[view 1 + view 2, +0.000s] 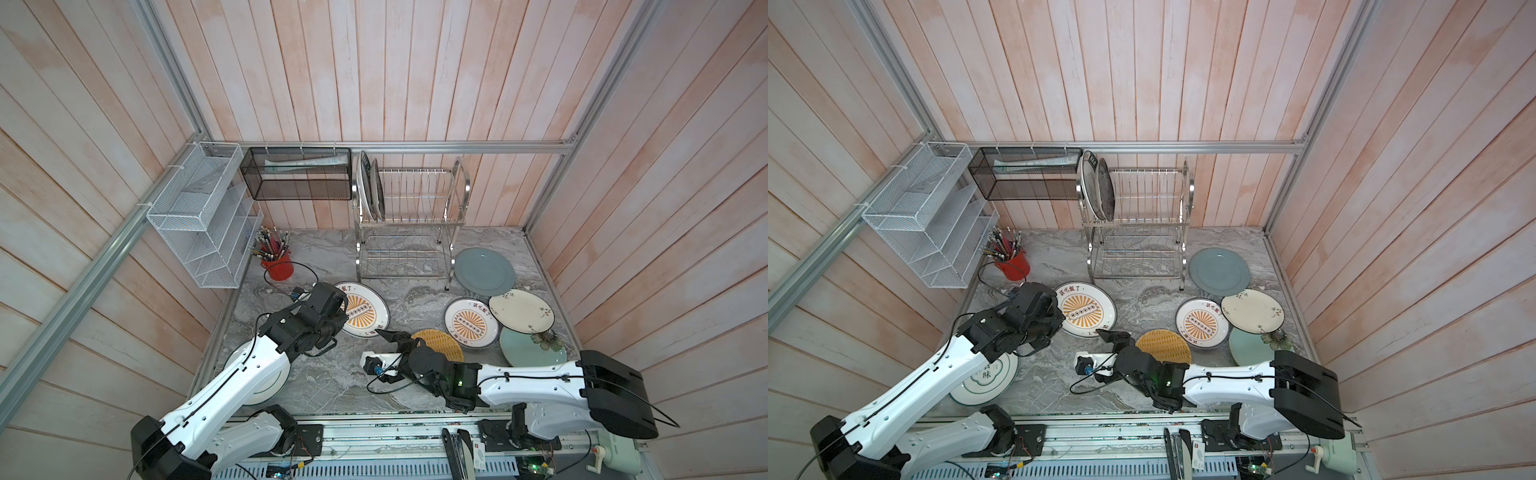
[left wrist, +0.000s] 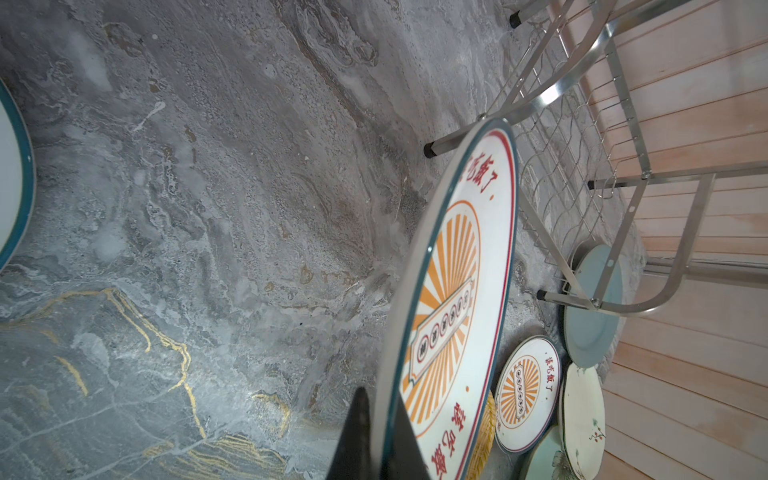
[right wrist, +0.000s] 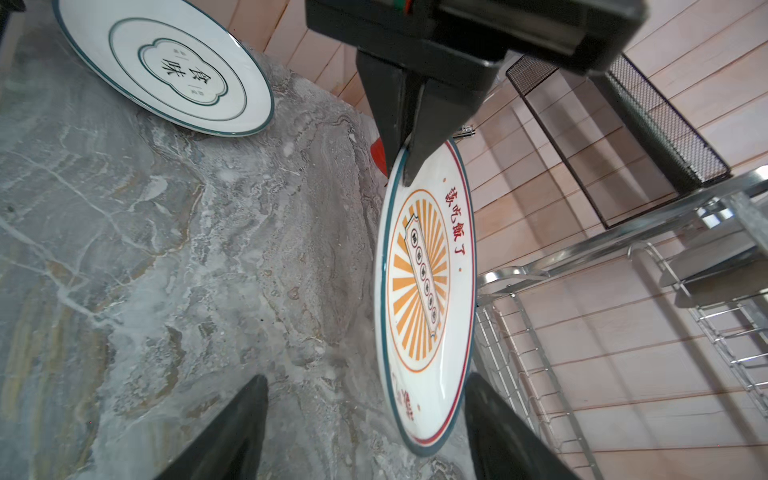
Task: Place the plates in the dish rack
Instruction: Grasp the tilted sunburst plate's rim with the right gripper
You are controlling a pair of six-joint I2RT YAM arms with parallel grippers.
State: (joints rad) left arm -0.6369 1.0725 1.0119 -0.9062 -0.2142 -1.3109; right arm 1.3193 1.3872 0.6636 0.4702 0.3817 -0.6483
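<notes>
Sunburst plate [image 3: 424,291] — white, orange rays, teal rim; left fingers [image 3: 390,112] pinch rim, right fingers [image 3: 232,432] spread.

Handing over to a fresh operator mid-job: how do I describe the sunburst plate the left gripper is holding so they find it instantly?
Start at the steel dish rack at the back of the marble table. In front of its left end is a white plate with an orange sunburst. Unlike its twin farther right, its rim is pinched by the left gripper.
</notes>
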